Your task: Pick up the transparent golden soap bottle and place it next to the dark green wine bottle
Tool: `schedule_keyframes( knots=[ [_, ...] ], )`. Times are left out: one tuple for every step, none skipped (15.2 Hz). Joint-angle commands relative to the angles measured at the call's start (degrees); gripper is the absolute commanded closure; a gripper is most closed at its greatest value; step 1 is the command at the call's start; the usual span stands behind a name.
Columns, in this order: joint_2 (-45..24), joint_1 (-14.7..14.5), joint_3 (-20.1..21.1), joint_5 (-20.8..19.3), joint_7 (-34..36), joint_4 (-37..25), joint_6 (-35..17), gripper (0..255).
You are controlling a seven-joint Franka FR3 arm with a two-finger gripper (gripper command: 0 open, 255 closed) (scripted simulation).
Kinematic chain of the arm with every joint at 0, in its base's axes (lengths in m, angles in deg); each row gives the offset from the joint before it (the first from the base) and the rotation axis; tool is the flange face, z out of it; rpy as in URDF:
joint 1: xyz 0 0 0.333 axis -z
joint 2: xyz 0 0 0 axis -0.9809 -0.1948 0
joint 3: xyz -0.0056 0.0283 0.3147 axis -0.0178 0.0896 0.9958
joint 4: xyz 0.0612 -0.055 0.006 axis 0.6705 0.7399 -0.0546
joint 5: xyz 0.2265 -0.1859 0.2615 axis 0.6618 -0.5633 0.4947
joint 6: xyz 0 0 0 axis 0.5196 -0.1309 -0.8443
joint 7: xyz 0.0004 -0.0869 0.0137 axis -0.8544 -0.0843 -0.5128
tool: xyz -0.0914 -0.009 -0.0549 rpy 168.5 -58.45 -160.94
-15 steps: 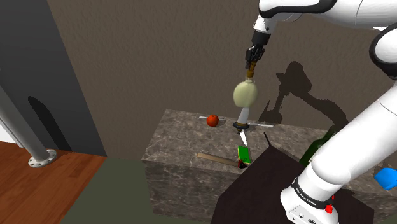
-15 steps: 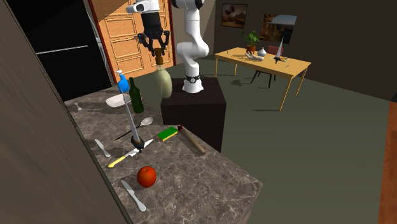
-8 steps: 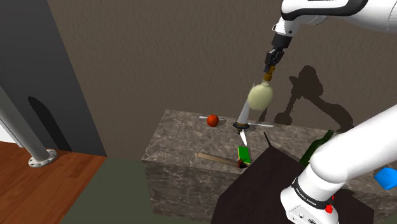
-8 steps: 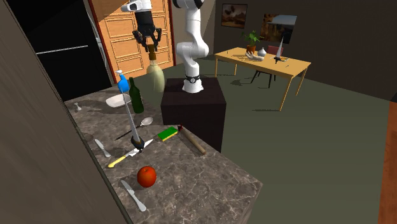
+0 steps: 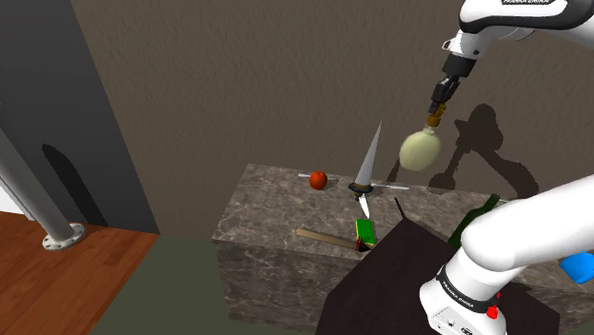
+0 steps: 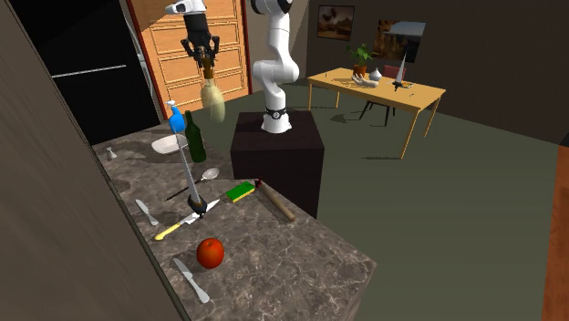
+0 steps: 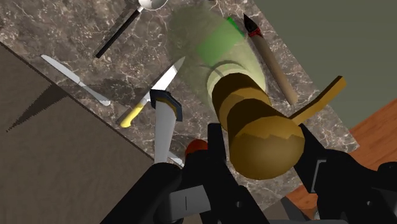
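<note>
A white robot arm reaches high over a dark marbled counter (image 6: 283, 251). Its black fingers (image 7: 215, 147) are clenched on the brown-gold cap of a soap bottle (image 5: 422, 148), one finger on each side. The bottle hangs in the air below the fingers, clear of the counter. Its pale, see-through body seems to slant away from them, though the faint outline makes the angle hard to judge. Lower than the fingers, a dark green wine bottle (image 6: 194, 137) stands upright on the counter. Farther from the fingers lie a green sponge (image 5: 365, 230), a wooden-handled tool (image 7: 270, 54), a yellow-handled knife (image 7: 153, 95) and a red apple (image 6: 211, 253).
</note>
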Motion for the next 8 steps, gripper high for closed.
schedule_keyframes(
  knots=[
    [1.8,1.1,-1.4,-1.2,-2.1,1.3,0.3,255],
    [2.5,1.6,-2.2,-1.8,-3.2,1.6,0.7,255],
    [3.1,2.1,-3.0,-2.5,-4.4,1.9,1.1,255],
    [3.7,2.7,-3.9,-3.1,-5.6,2.0,1.4,255],
    [4.3,3.2,-4.8,-3.7,-6.8,2.1,1.8,255],
    [4.8,3.7,-5.6,-4.3,-8.0,2.2,2.1,255],
    [5.2,4.2,-6.6,-5.0,-9.2,2.2,2.4,255],
    [5.6,4.7,-7.5,-5.6,-10.5,2.1,2.8,255]
  ],
)
